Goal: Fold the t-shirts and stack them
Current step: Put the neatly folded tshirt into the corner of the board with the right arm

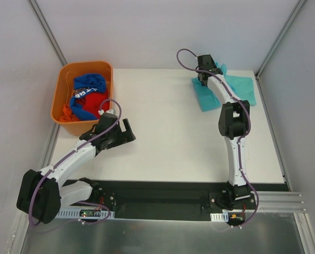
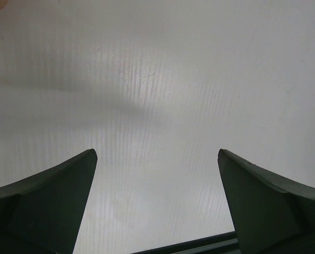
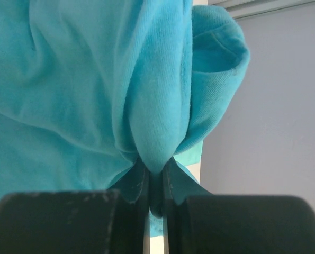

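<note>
Right jaws pinch t-shirt [image 3: 67, 79]; blue garment [image 1: 88, 81] lettering unclear.

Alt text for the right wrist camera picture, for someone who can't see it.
The right gripper, shut, pinches a fold of teal t-shirt that fills most of the frame. A hemmed edge curls at upper right against a pale grey wall.

I see both arms built alike: the left arm [image 1: 75, 156] and the right arm [image 1: 235, 153] have white links between chunky black joint housings. A purple cable [image 1: 185, 53] loops along each one. On the wrist cameras, the left gripper [image 2: 157, 153] has dark grey wedge-shaped fingers [image 2: 51, 206], and the right gripper [image 3: 156, 182] has thin black blades on blocky black mounts.
</note>
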